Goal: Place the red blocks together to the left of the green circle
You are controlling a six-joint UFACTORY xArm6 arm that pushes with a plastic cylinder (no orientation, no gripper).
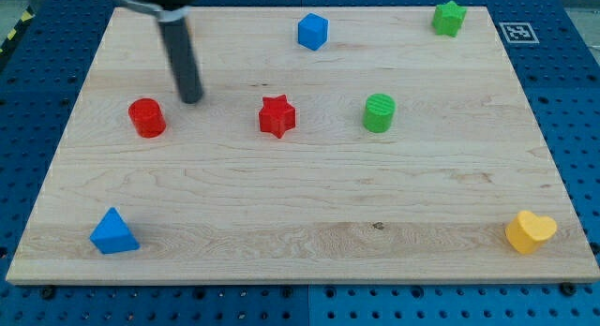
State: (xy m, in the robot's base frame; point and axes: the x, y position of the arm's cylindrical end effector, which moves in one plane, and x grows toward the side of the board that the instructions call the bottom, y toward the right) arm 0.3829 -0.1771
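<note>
A red circle block [147, 117] sits at the view's left on the wooden board [300, 204]. A red star block [277, 116] lies near the middle. A green circle block [379, 112] stands to the right of the red star. My tip [191, 98] rests on the board just up and to the right of the red circle, a small gap apart from it, and well left of the red star.
A blue cube block [312, 31] sits at the top middle. A green star block [449, 18] is at the top right. A blue triangle block [113, 232] lies at the bottom left. A yellow heart block [530, 231] lies at the bottom right.
</note>
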